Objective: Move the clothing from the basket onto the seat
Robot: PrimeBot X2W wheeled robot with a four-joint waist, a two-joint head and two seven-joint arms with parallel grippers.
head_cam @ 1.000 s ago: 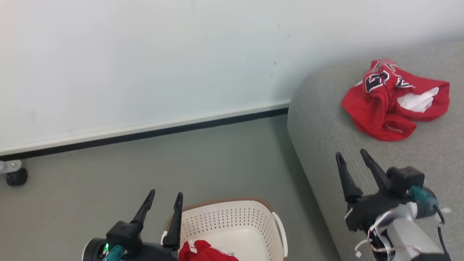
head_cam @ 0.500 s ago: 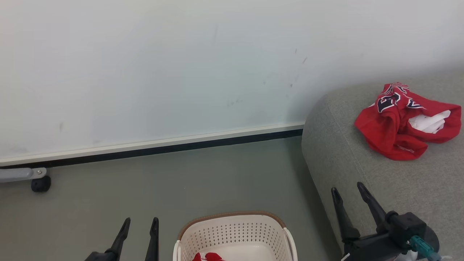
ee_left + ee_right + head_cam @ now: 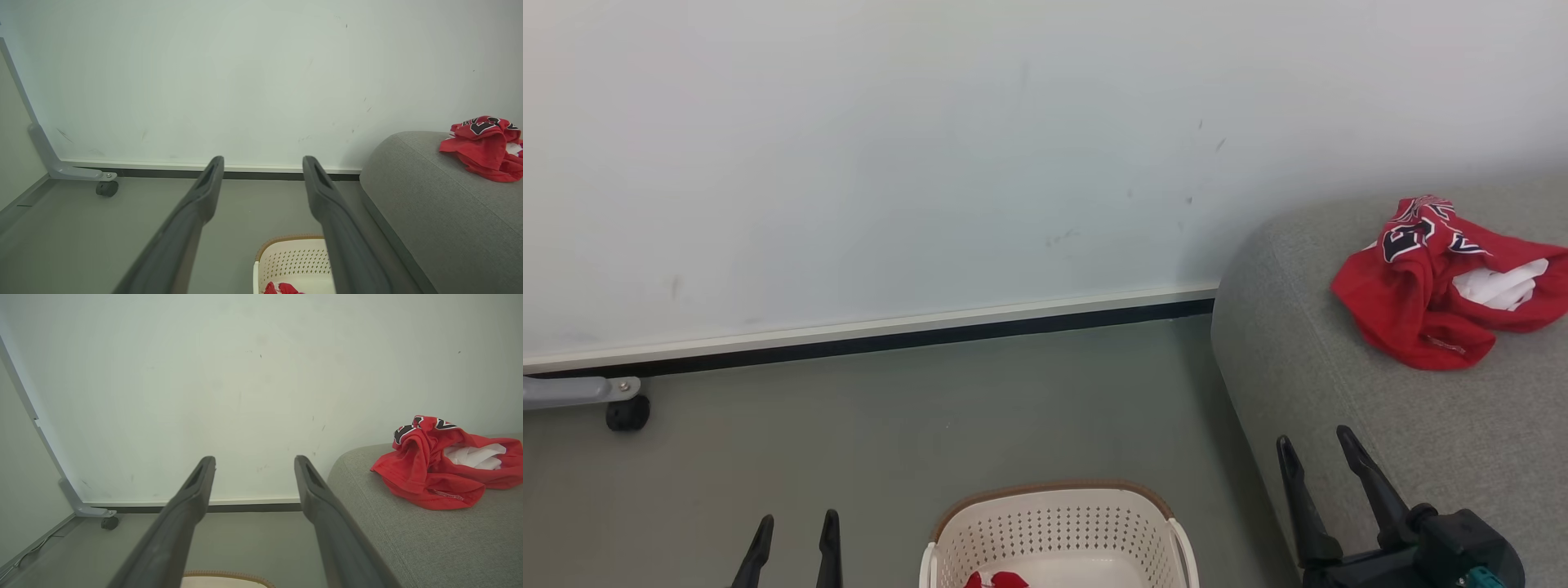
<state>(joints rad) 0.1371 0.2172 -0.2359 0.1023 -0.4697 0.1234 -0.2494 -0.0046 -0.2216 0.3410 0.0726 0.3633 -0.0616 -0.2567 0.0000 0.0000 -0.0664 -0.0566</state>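
Note:
A red jersey [image 3: 1437, 282] with black lettering and a white inner patch lies crumpled on the grey sofa seat [image 3: 1380, 408] at the right; the same jersey [image 3: 441, 465] [image 3: 486, 147] appears in both wrist views. The cream basket [image 3: 1058, 523] with a brown rim stands on the floor at the bottom centre, and a bit of a second red garment [image 3: 996, 581] shows inside it. My left gripper [image 3: 796, 523] is open and empty, left of the basket. My right gripper [image 3: 1316, 441] is open and empty, over the sofa's front edge.
A pale wall with a white-and-black baseboard [image 3: 890, 335] runs behind the grey floor [image 3: 890, 425]. A grey metal leg with a black caster [image 3: 625, 412] stands at the far left by the wall.
The head camera has tilted up, so everything sits lower in the picture. Both grippers have drawn back toward the bottom edge; the left one has moved left, away from the basket. Both stay open.

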